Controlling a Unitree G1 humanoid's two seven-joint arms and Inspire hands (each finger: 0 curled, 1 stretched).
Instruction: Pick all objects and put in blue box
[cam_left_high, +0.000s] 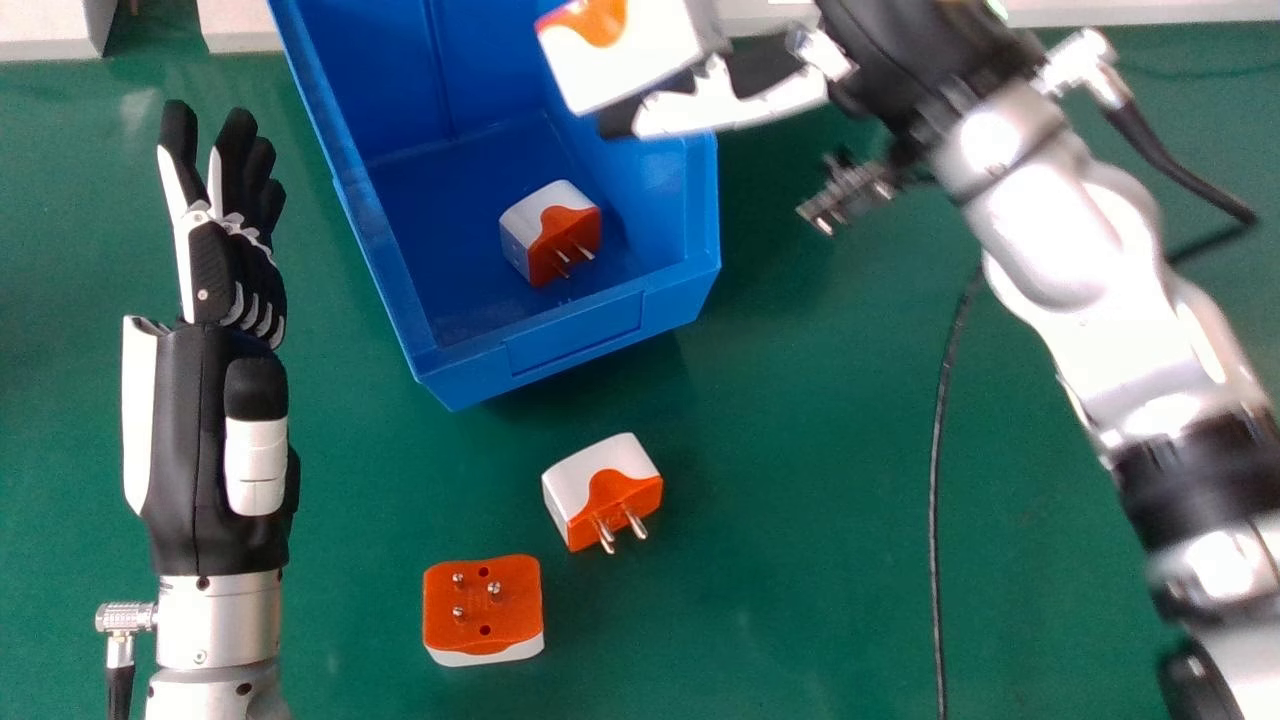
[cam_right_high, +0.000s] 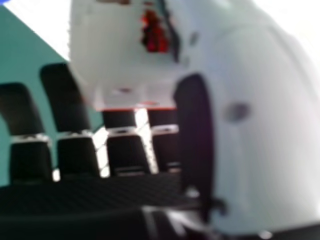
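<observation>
No readable text, labels, brands, numbers or signs. On the white plug adapter (cam_right_high: 120, 65) raised beside the blue box's (cam_left_high: 575, 338) right wall, a red patch is too blurred to read. On the orange-faced adapter (cam_left_high: 515, 625) lying farthest from the box, any faint markings are too small to read.

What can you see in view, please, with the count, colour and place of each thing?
Table: one, green, under the box.
Box: one, blue, on the table.
Adapters: four, white and orange; one inside the box, one in the right hand, two nearer on the table.
Cabling: count unclear, black, by both arms.
Left hand: one, black and white, left side.
Right hand: one, black and white, upper right.
</observation>
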